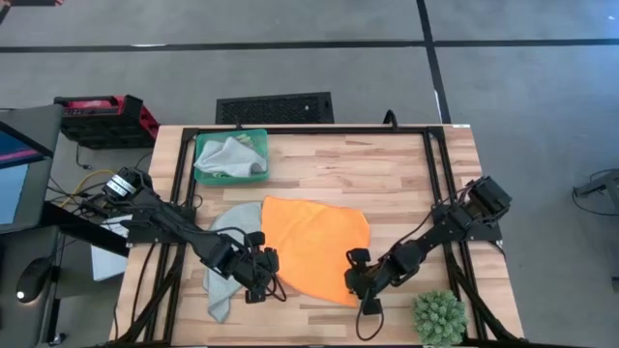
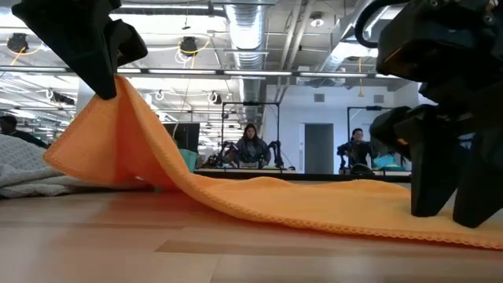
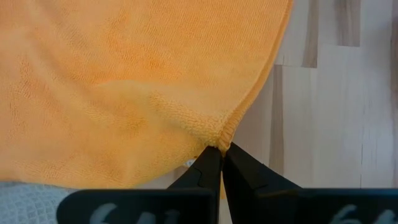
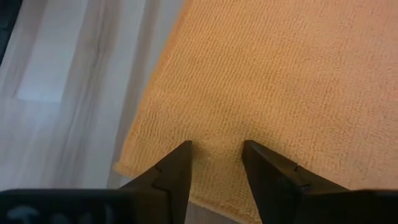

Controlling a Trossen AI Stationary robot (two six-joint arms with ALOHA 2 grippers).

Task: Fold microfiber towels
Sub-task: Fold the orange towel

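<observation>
Left gripper (image 1: 259, 274) pinches the orange towel (image 1: 314, 246) corner, lifted off the table (image 1: 387, 174) centre; right gripper (image 1: 360, 282), fingers spread, straddles the near right corner ungrasped, so closing off-edge could miss it and skew the fold.

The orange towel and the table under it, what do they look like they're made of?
Orange towel: soft knit microfiber by the look, matte, with a fine looped pile and a stitched hem; it drapes limply from the left gripper.
Table: probably wood, pale jointed planks with visible grain and a smooth, slightly satin surface.
</observation>
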